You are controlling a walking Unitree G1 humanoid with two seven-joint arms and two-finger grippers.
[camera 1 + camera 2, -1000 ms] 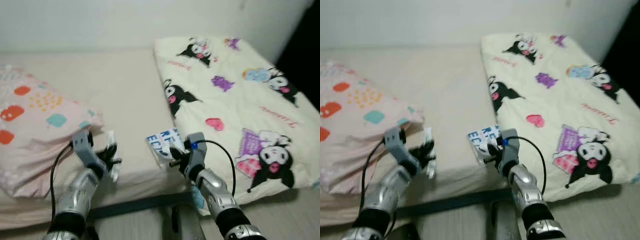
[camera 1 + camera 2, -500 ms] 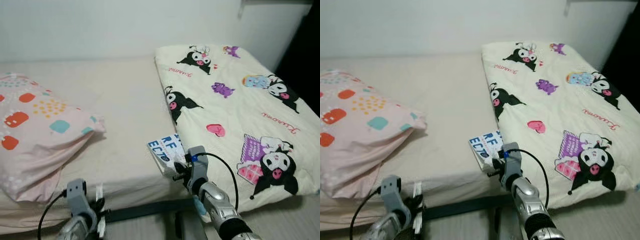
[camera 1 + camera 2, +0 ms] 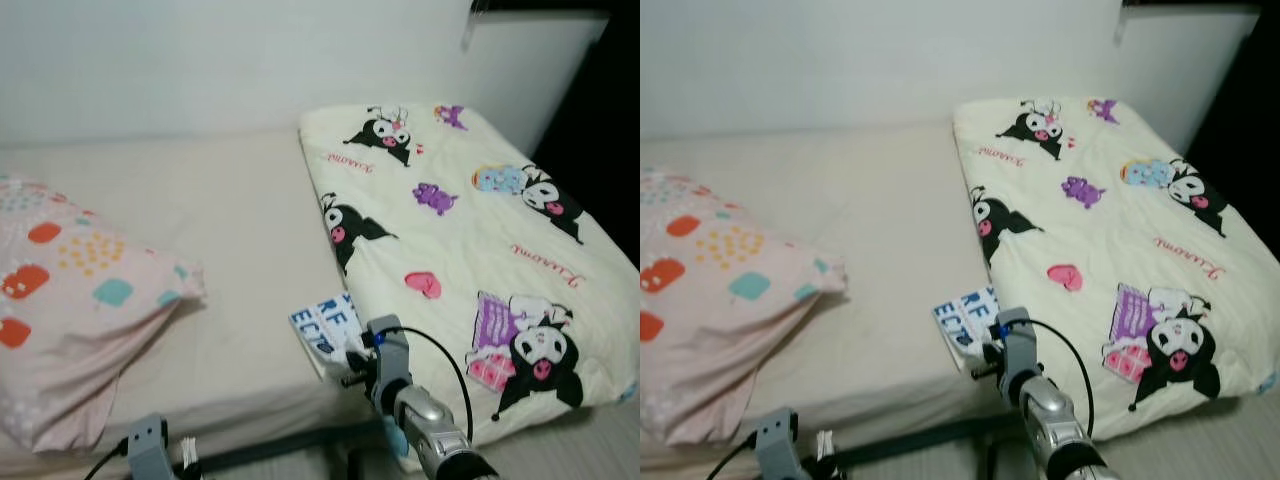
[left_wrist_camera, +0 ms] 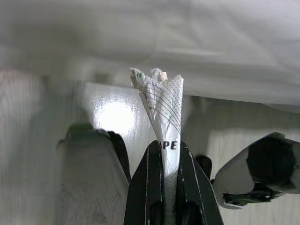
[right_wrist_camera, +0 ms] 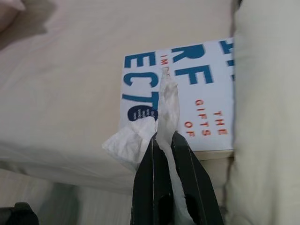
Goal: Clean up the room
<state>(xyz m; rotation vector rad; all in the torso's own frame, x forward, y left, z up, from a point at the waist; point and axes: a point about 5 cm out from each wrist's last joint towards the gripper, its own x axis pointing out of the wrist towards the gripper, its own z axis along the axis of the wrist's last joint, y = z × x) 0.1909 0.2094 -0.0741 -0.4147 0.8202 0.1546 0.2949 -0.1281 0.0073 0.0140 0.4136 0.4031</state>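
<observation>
- My right gripper (image 5: 161, 136) is clamped on a white tissue (image 5: 165, 105), fingers pinched together with the tissue sticking up between them.
- It hangs at the near edge of the bed (image 3: 230, 220), right over the book (image 3: 325, 330).
- Book is white with blue letters, flat on the bed's near edge, one side tucked against the cartoon-print quilt (image 3: 470, 240).
- My left gripper (image 4: 168, 150) is squeezed on a crumpled printed paper wrapper (image 4: 161, 101), which pokes up past the fingertips.
- Left gripper sits low, below the bed's front edge, floor and mattress side behind it.
- Pink pillow (image 3: 70, 310) with coloured patches lies on the bed, well apart from the book, on the side away from the quilt.
</observation>
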